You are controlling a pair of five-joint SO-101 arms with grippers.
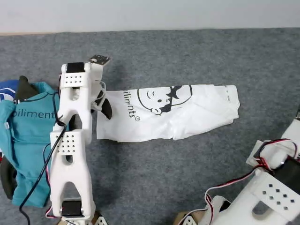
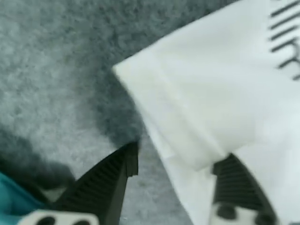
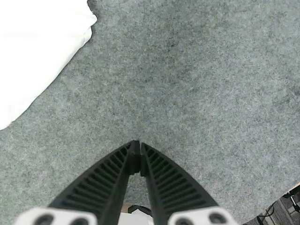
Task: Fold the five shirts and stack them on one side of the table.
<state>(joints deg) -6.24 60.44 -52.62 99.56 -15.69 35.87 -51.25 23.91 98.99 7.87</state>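
Grey felt-like table cover (image 1: pixel 187 51). The white cotton shirt with black printed face and lettering (image 1: pixel 173 112) lies near the middle of the table, already folded lengthwise into a long band with the sleeves tucked in. It has not yet been folded across. The left gripper (image 2: pixel 180 157) sits at the band's end nearest the heap. Its fingers are apart, the layered corner of the white shirt (image 2: pixel 211 93) lies between them, and they are not clamped on the cloth. The right gripper (image 3: pixel 136 147) hangs over bare cover with its fingers pressed together and holding nothing, near the other end of the white shirt (image 3: pixel 37 51). In the high view the right arm (image 1: pixel 272 192) sits at the table's lower right corner. At the left edge of the table is a heap: a teal shirt with dark lettering (image 1: pixel 28 136), a blue cloth (image 1: pixel 7 89) and a dark cloth (image 1: pixel 7 178) beneath it. Whether these are folded or only piled cannot be told, and a fifth shirt cannot be made out. Judgement: the task is at an early-to-middle stage. The white shirt is half folded, with the crosswise fold and the move to the stack outstanding, and the heap probably needs work too.
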